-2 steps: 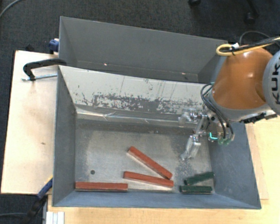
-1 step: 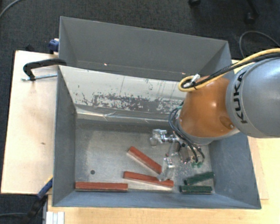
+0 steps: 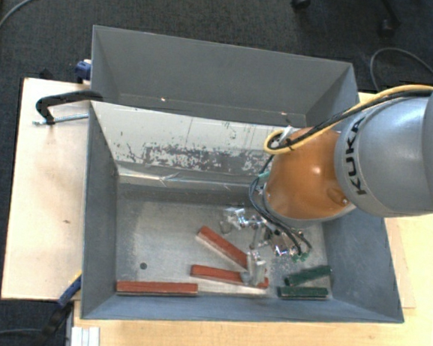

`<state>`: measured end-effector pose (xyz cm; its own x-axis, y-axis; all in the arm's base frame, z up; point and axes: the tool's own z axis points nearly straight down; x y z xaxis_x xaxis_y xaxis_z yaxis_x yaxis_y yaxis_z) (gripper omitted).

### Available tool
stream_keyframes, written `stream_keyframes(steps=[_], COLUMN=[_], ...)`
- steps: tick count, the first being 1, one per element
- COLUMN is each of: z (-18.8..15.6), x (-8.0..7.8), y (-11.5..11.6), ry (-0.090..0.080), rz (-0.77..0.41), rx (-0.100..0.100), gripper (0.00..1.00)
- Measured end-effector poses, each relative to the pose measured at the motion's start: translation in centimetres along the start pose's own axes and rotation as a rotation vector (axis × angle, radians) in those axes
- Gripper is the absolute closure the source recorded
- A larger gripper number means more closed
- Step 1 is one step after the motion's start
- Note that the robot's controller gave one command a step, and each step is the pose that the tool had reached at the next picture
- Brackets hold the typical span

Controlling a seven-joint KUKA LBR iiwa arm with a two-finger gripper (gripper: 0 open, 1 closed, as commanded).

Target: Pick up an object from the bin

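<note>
The arm (image 3: 398,162) reaches into the grey metal bin (image 3: 96,218) with its orange cover (image 3: 302,183) hanging above the bin floor. The claw (image 3: 256,274) points down beneath the cover, low over the floor. Metal parts and wiring crowd around the claw, and it cannot be told whether it is apart or together.

The claw stands at the right-hand end of a red-brown flat bar (image 3: 222,275), which stretches away from it to the view's left along the floor. Nothing shows plainly whether the claw touches this bar or grips it.

A tilted red-brown bar (image 3: 220,245) lies just above and to the left of the claw, its lower end near the claw. A long red-brown bar (image 3: 157,287) lies well off to the claw's left and slightly nearer the camera, along the foot of the near wall.

On the claw's other side, to the view's right, lie two dark green pieces close together. The upper green bar (image 3: 309,275) is slanted and near the claw. The lower green bar (image 3: 302,293) lies level, just beneath the upper one.
</note>
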<state>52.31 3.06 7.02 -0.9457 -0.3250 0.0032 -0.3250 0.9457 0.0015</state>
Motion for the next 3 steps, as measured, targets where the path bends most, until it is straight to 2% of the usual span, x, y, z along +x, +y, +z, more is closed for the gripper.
stream_keyframes(steps=[1,2,3], z=[0.0,-12.9,-18.0], x=[-0.1,1.5,1.7], y=[0.0,-1.8,-2.4], ry=[-0.004,-0.013,-0.014], rz=[0.000,-0.353,-0.385], rx=[0.001,0.006,0.007], gripper=[1.00,1.00,1.00])
